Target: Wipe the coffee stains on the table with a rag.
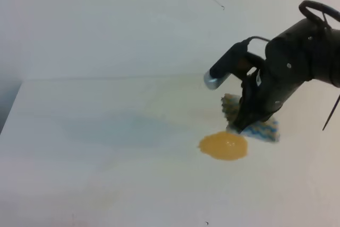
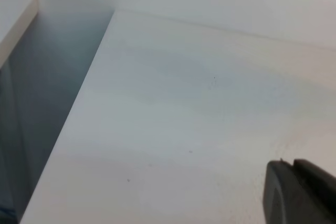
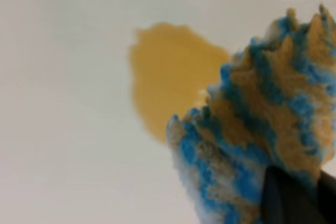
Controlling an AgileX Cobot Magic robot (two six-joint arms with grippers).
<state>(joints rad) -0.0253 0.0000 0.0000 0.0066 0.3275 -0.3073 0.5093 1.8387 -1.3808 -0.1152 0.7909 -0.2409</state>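
Right fingers (image 1: 240, 126) closed on soft, limp rag (image 1: 263, 127) just beside stain (image 1: 223, 145) on desk (image 1: 106, 131); bunched centre gives secure hold; left fingers' state indeterminable.

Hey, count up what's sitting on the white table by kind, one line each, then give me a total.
Rag, blue, white and tan zigzag: 1
Coffee stains, one orange-brown blotch: 1
Total on the table: 2
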